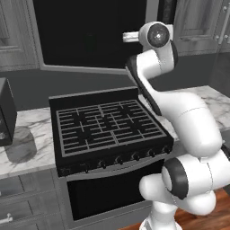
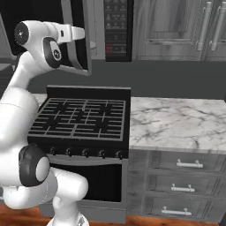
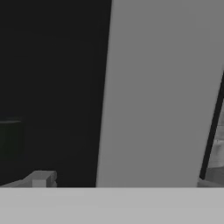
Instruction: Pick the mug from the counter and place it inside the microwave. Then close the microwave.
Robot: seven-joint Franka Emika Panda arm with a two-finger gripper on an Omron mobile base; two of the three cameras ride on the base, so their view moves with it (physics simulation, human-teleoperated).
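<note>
The microwave hangs above the stove, its black button panel on the right. Its black glass door stands partly swung out, with the grey door edge facing me. My gripper is raised against the door's free edge. In the hand view the wide grey door edge is close ahead, with dark glass to its left. One fingertip shows at the bottom and nothing sits by it. A dim green patch behind the glass looks like the mug. The counter lies to the right.
A black stove with grates is directly below the arm. A grey marbled jar and a dark box stand on the left counter. Grey cabinets are at the upper right, and drawers sit below the counter.
</note>
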